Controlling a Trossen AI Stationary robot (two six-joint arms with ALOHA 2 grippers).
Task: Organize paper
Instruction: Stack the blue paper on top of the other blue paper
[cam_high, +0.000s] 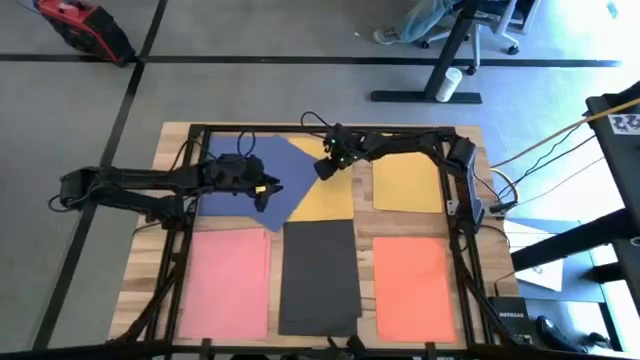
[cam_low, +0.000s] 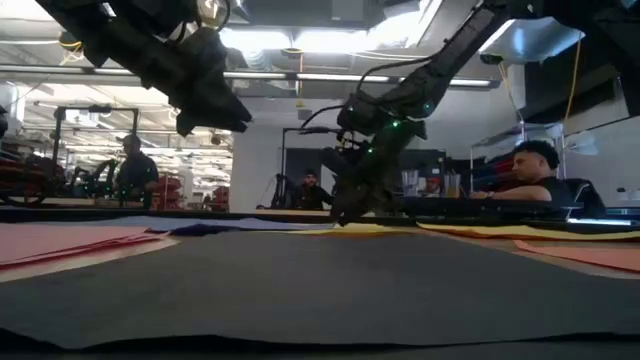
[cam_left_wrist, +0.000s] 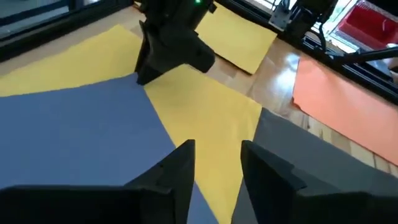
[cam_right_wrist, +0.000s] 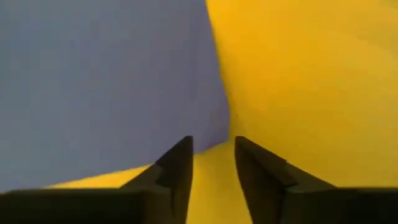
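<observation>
Right gripper (cam_high: 322, 168) down at blue sheet's (cam_high: 262, 178) corner, near table's (cam_high: 170, 140) far edge. Fingers (cam_right_wrist: 177, 168) apart, maybe touching paper. Left gripper (cam_high: 272, 188) open above.

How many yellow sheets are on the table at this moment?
2: one yellow sheet lies flat at the far right; a second yellow sheet sits far centre, partly under the skewed blue sheet. More could be hidden beneath.

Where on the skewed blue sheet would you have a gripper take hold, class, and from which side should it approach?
Probably at the blue sheet's pointed corner by the right gripper, coming from the right. The sheet lies flat and rotated, overlapping a yellow sheet, so only an edge or corner offers purchase. That corner points right at the gripper, whose open fingers already straddle it. The left gripper hangs over its middle.
</observation>
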